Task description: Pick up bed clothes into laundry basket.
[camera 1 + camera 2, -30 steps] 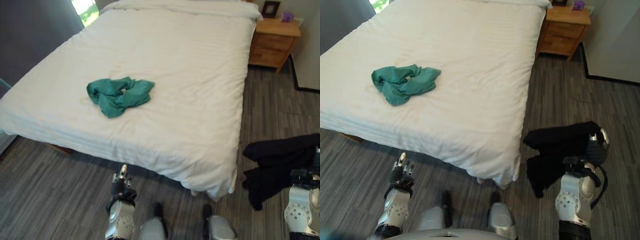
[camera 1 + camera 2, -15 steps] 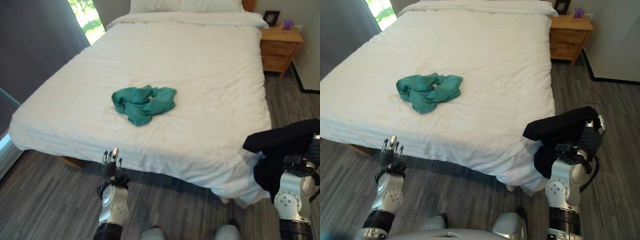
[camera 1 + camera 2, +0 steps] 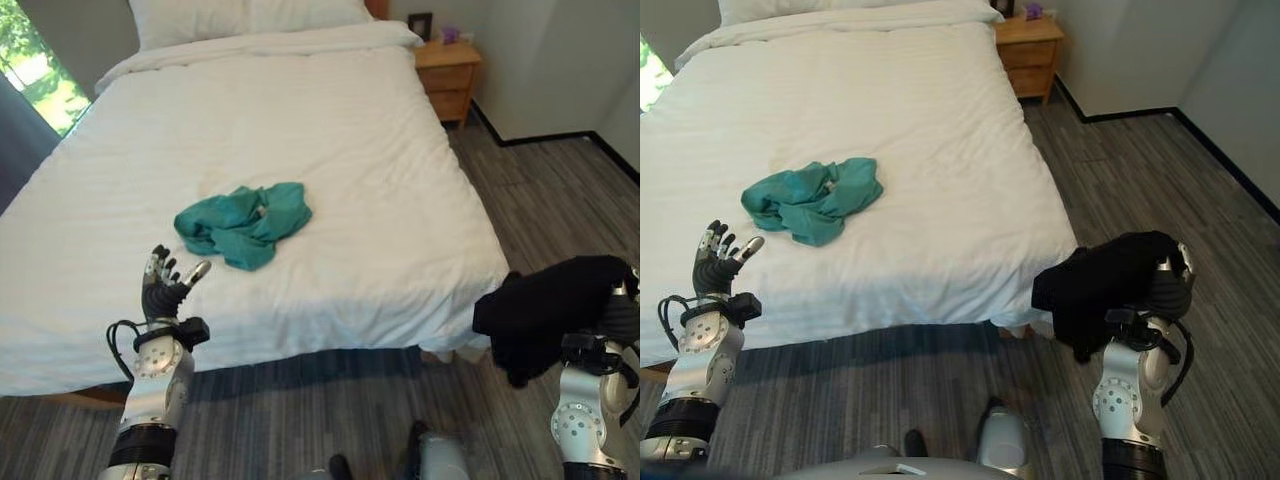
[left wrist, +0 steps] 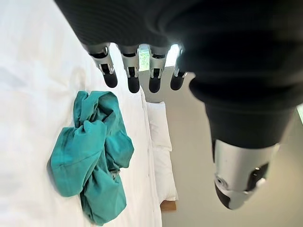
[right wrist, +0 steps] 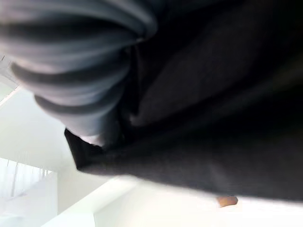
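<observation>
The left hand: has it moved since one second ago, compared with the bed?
Yes. The left hand has risen from the floor beside the bed to over its near edge, fingers open, closer to the green cloth.

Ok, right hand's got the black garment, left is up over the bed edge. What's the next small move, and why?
Probably reach the left hand forward and slightly right to the teal garment. Its fingers are straight and hold nothing, and it hovers over the white bed short of that crumpled garment. The right hand is occupied with the black garment, and no basket is in view.
</observation>
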`<state>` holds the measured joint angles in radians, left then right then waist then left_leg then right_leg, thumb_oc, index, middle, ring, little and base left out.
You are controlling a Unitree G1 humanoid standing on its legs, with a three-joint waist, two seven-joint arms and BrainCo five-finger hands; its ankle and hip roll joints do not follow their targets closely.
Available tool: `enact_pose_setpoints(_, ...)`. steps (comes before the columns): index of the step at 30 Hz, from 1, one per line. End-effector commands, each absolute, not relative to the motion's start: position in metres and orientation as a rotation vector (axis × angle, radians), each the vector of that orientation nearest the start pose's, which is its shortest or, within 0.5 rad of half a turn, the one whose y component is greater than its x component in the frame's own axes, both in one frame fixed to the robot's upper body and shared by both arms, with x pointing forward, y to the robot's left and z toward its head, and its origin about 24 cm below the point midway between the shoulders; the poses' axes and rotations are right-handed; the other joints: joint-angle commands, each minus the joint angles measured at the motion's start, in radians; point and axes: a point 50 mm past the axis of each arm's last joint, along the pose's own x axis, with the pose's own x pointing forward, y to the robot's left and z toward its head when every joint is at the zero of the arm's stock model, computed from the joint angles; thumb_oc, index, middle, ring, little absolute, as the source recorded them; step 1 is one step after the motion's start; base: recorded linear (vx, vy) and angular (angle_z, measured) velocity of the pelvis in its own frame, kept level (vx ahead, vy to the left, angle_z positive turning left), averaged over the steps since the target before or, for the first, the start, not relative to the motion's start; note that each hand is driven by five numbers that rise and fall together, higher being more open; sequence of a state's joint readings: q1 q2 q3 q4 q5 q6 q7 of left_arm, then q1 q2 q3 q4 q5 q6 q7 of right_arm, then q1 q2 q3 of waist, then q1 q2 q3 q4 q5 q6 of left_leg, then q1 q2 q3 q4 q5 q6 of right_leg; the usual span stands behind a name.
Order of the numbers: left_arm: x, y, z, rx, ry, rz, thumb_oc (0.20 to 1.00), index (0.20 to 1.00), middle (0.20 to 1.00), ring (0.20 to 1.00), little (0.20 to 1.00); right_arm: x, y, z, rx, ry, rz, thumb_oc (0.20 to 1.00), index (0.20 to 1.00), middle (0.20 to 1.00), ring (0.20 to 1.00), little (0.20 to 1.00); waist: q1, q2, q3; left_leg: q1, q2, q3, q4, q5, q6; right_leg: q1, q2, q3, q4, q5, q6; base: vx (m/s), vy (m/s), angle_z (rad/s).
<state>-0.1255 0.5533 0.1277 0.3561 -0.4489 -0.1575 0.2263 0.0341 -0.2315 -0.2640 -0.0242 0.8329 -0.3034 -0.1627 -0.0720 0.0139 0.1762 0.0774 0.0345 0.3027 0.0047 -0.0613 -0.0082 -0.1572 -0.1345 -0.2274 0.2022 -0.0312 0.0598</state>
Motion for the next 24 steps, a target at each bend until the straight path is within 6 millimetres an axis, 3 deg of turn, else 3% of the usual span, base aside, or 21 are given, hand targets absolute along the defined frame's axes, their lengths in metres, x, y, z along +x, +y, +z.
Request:
enact_pose_setpoints(1,0.281,0.348,0.155,0.325,-0.289,0.487,1.000,1.000,1.000,1.000,1.000,0.230,-0.282,0.113,0.533,-0.531,-0.391,0.200,0.200,0.200,0.200,0.200,0.004,-0.002,-0.044,0.039,0.041,-0.090,-0.084,0.051,-0.035,0.098,-0.027,0.016,-0.093,0.056,0.084,0.14,-0.001,-0.16)
enact_pose_setpoints(2,0.286,0.355,0.172,0.428,-0.293,0.496,1.000,1.000,1.000,1.000,1.000,0.229,-0.280,0.107,0.530,-0.496,-0.374,0.200,0.200,0.200,0.200,0.200,-0.003,-0.004,-0.047,0.047,0.042,-0.087,-0.083,0.043,-0.037,0.118,-0.020,0.019,-0.109,0.051,0.086,0.11,0.001,-0.15)
enact_pose_setpoints(6,0.298,0.369,0.202,0.599,-0.287,0.559,1.000,1.000,1.000,1.000,1.000,0.225,-0.276,0.090,0.547,-0.417,-0.355,0.200,0.200,0.200,0.200,0.200,-0.023,-0.015,-0.056,0.052,0.046,-0.072,-0.091,0.047,-0.041,0.127,-0.014,0.016,-0.136,0.058,0.091,0.05,0.009,-0.10)
enact_pose_setpoints(8,0.304,0.383,0.241,0.903,-0.262,0.617,1.000,1.000,1.000,1.000,1.000,0.220,-0.277,0.081,0.557,-0.380,-0.347,0.200,0.200,0.200,0.200,0.200,-0.047,-0.019,-0.053,0.040,0.053,-0.063,-0.092,0.050,-0.048,0.122,-0.005,0.022,-0.165,0.071,0.101,0.01,0.015,-0.07)
enact_pose_setpoints(12,0.316,0.395,0.293,1.198,-0.185,0.733,1.000,1.000,1.000,1.000,1.000,0.220,-0.277,0.080,0.544,-0.358,-0.308,0.200,0.200,0.200,0.200,0.200,-0.094,-0.025,-0.024,-0.010,0.064,-0.051,-0.092,0.065,-0.056,0.082,-0.001,0.037,-0.184,0.095,0.113,-0.06,0.011,-0.02)
enact_pose_setpoints(17,0.324,0.395,0.321,1.153,-0.161,0.793,1.000,1.000,1.000,1.000,1.000,0.218,-0.270,0.075,0.577,-0.336,-0.291,0.200,0.200,0.200,0.200,0.200,-0.117,-0.060,0.012,-0.082,0.068,-0.039,-0.092,0.083,-0.058,0.025,-0.002,0.057,-0.223,0.147,0.126,-0.05,0.021,-0.10)
enact_pose_setpoints(24,0.320,0.398,0.349,1.100,-0.178,0.864,1.000,1.000,1.000,1.000,1.000,0.224,-0.254,0.067,0.613,-0.274,-0.210,0.200,0.200,0.200,0.200,0.200,-0.132,-0.097,0.066,-0.162,0.071,-0.011,-0.089,0.094,-0.059,-0.052,-0.001,0.095,-0.258,0.197,0.143,0.00,0.026,-0.22)
